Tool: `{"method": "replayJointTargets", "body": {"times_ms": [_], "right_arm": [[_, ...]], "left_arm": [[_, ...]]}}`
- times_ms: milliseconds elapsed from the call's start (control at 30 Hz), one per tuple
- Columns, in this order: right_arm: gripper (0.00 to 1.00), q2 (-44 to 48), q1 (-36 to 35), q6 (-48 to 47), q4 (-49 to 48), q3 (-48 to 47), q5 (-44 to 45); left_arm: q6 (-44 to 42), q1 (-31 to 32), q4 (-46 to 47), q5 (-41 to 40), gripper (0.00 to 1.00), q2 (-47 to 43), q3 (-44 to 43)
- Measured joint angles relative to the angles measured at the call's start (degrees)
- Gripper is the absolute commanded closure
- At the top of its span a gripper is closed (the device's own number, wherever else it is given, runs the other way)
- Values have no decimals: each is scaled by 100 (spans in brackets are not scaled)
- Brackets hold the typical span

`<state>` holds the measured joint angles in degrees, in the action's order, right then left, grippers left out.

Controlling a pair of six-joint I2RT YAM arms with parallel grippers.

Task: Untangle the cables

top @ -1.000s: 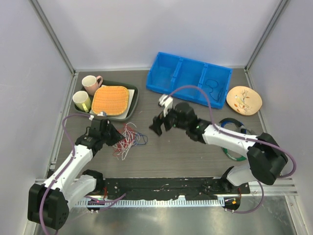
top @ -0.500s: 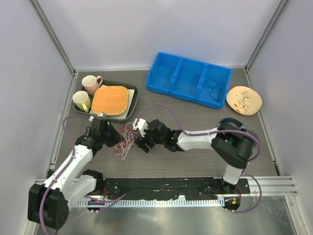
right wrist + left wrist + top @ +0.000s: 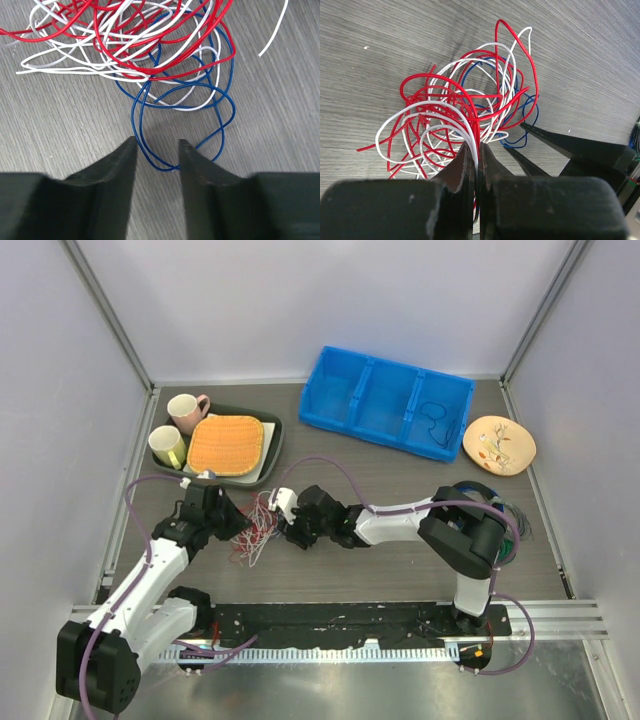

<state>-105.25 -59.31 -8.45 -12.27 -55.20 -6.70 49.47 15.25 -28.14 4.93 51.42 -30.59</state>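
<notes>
The cables (image 3: 262,523) lie as one loose tangle of red, white and dark blue strands on the table left of centre. My left gripper (image 3: 238,523) sits at the tangle's left edge. In the left wrist view it (image 3: 476,145) is shut on a red and a white strand of the cables (image 3: 465,110). My right gripper (image 3: 290,533) reaches in from the right, low over the table. In the right wrist view it (image 3: 157,142) stands open, its jaws straddling a dark blue loop (image 3: 158,167) at the cables' (image 3: 135,45) near edge. Its fingers (image 3: 560,142) show in the left wrist view.
At the back stands a blue three-part bin (image 3: 385,400) with a dark cable (image 3: 437,420) in its right part. A tray (image 3: 272,440) at the back left holds two cups and an orange mat. A plate (image 3: 499,444) and a coiled bundle (image 3: 505,535) lie at the right.
My right arm has swung left from the table's middle down to the tangle, and its jaws have narrowed around the blue loop. The left gripper has stayed shut in place.
</notes>
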Motion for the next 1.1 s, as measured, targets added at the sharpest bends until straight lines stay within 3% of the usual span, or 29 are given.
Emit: {"method": "replayJointTargets", "body": {"times_ms": [33,67,100,167,267,433,500,667,800,933,1100], "right_arm": [[68,0,0,-9,20,0,-4],[85,0,0,17,39,0,-2],[93,0,0,15,44,0,11],[99,7,0,116,44,4,247],[99,199,-4,317,-74,210,839],[99,1399,142,1016,168,848,2581],[99,2105,468,1375,256,1104,3036],[99,4363,2039,2218,474,2011,3742],[99,5724,2371,2430,898,2339,4011],[99,6220,2376,2455,1008,2328,3980],[99,5897,2428,2406,1241,1937,4033]], "left_arm": [[0,0,0,2,100,0,0],[0,0,0,0,100,0,0],[0,0,0,0,100,0,0],[0,0,0,-7,100,0,0],[2,0,-57,-116,100,0,-13],[177,0,-570,-907,100,-39,-168],[302,0,-807,-1261,100,-92,-240],[619,-17,-1375,-2074,100,-140,-448],[684,-37,-1451,-2168,100,-116,-490],[542,-37,-1287,-1851,100,-81,-485],[361,-37,-909,-1375,100,-136,-356]]}}
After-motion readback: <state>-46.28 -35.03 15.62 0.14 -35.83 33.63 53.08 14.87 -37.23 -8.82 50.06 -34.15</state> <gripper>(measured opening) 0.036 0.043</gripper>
